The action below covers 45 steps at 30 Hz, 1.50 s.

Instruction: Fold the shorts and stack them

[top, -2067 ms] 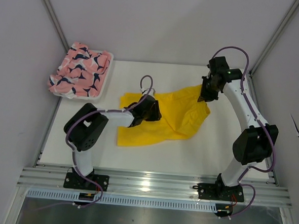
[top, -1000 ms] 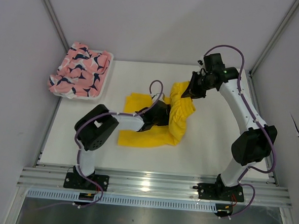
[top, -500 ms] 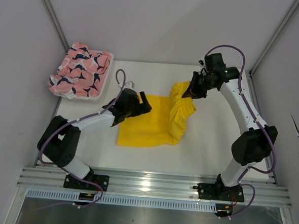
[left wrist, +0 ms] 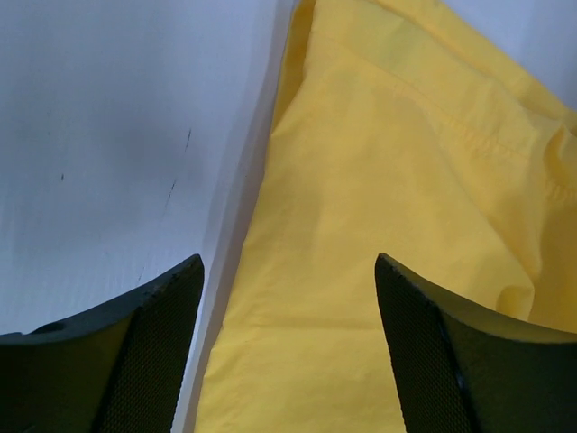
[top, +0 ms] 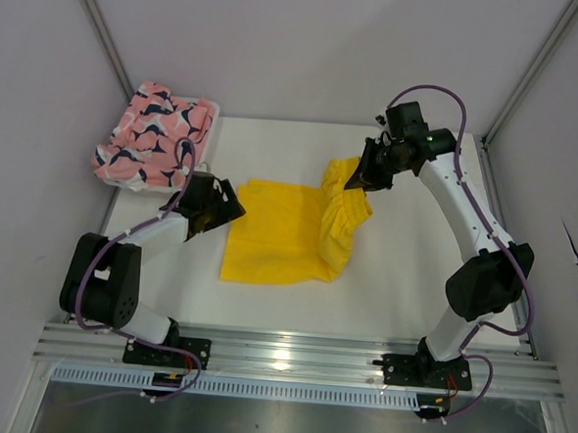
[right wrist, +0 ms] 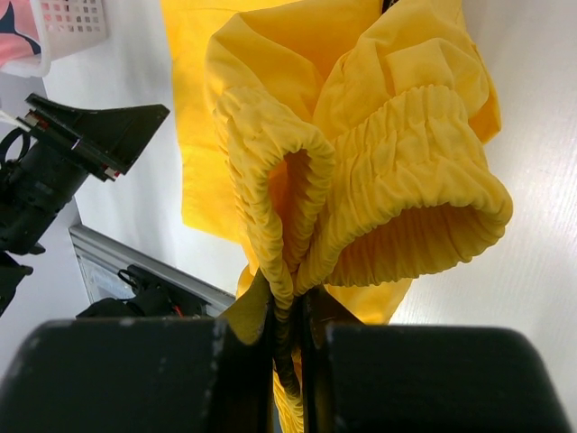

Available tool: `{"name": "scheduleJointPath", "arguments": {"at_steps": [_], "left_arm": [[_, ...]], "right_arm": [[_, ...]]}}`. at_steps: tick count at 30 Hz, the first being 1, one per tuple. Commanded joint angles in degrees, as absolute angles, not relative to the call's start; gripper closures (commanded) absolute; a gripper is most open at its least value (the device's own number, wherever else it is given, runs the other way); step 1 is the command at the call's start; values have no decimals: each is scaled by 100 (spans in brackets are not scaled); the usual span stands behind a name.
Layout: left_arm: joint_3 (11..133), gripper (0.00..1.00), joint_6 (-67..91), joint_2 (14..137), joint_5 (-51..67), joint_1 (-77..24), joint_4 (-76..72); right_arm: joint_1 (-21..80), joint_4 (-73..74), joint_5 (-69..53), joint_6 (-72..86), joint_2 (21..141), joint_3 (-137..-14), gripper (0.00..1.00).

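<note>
The yellow shorts (top: pixel 273 240) lie partly flat on the white table (top: pixel 403 282), with their right side lifted and bunched. My right gripper (top: pixel 354 184) is shut on the gathered elastic waistband (right wrist: pixel 297 207), which hangs pinched between its jaws (right wrist: pixel 290 311). My left gripper (top: pixel 232 211) hovers open at the shorts' upper left edge. Its fingers (left wrist: pixel 149 352) straddle the border between the yellow cloth (left wrist: pixel 388 225) and the bare table, holding nothing. The pink whale-print shorts (top: pixel 157 135) lie crumpled in the basket at the back left.
The white mesh basket (top: pixel 202 162) stands at the table's back left corner, close behind my left gripper. Grey walls and frame posts enclose the table. The aluminium rail (top: pixel 290 359) with both arm bases runs along the near edge.
My left gripper has opened, let go of the yellow cloth and drawn back left to its edge. The right gripper has carried the waistband slightly left, folding it over the flat part.
</note>
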<state>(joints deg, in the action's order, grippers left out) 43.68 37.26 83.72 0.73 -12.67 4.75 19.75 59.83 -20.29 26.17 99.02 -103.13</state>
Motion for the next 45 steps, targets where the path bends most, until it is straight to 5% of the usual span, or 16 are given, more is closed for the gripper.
{"name": "scheduleJointPath", "arguments": {"at_steps": [1, 7, 16, 27, 45], "left_arm": [[4403, 22, 3463, 8709, 395, -1195, 299], [4938, 49, 3296, 9413, 624, -1151, 552], [5159, 68, 3155, 9940, 1063, -1107, 668], [4237, 78, 3419, 9282, 993, -1107, 36], [3656, 80, 3709, 8763, 1151, -1116, -360]], "right_arm": [[2153, 5784, -2022, 2830, 9905, -10494, 100], [2487, 5730, -1793, 3023, 10089, -10625, 100], [2917, 5757, -1336, 3304, 10353, -10828, 100], [3506, 5449, -985, 3911, 11090, -11434, 100], [4350, 5941, -89, 4201, 12840, -12673, 100]]}}
